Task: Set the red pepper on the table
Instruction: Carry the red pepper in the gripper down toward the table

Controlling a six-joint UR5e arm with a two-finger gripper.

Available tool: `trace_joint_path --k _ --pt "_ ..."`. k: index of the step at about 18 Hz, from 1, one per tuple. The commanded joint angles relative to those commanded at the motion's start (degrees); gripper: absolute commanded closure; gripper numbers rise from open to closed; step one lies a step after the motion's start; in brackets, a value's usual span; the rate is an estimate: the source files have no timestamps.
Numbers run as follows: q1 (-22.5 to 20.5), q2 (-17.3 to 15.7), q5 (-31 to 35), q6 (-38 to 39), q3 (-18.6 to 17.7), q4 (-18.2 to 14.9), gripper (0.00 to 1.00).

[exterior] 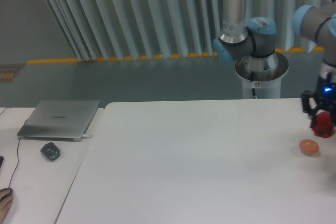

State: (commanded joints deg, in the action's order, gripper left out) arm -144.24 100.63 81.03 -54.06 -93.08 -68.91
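The red pepper (322, 124) hangs at the right edge of the view, held above the white table (199, 161). My gripper (321, 119) is shut on the red pepper, its dark fingers on both sides of it. The pepper sits just above and to the right of the orange egg-shaped object (309, 147) and does not touch the tabletop. The arm's silver column and blue joints rise behind the table's far edge.
The robot base (261, 74) stands behind the table's far side. To the left, a narrower white desk carries a grey laptop (60, 119) and a dark mouse (50, 151). A hand shows at the lower left corner (4, 203).
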Motion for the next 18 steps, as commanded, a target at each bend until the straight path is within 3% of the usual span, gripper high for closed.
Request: trace_joint_path --k 4,8,11,18 --pt "5.6 1.5 1.0 6.0 -0.1 2.0 0.85" --pt "13.5 6.8 10.0 13.7 0.1 8.3 0.85" --pt "15.3 9.4 11.2 15.3 0.4 10.6 0.85" --pt "16.3 10.8 12.7 15.4 0.5 11.3 0.82"
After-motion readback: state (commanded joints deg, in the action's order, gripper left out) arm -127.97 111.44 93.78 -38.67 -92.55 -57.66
